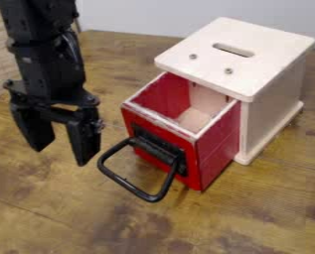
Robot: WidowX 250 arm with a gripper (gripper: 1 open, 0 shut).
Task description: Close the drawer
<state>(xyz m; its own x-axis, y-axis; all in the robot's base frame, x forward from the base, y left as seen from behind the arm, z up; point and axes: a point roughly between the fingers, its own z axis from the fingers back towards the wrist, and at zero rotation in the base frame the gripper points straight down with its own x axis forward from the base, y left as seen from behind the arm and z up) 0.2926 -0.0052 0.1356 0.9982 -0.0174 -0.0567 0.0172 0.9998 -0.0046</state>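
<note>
Loop handle and open drawer on the wooden counter.

Nearest us, the black handle hangs from the red drawer's front; the drawer stands pulled out of the cream cabinet, its pale inside showing. Our tool hovers left of the handle, fingers spread, holding nothing.

Claw left of drawer
</note>
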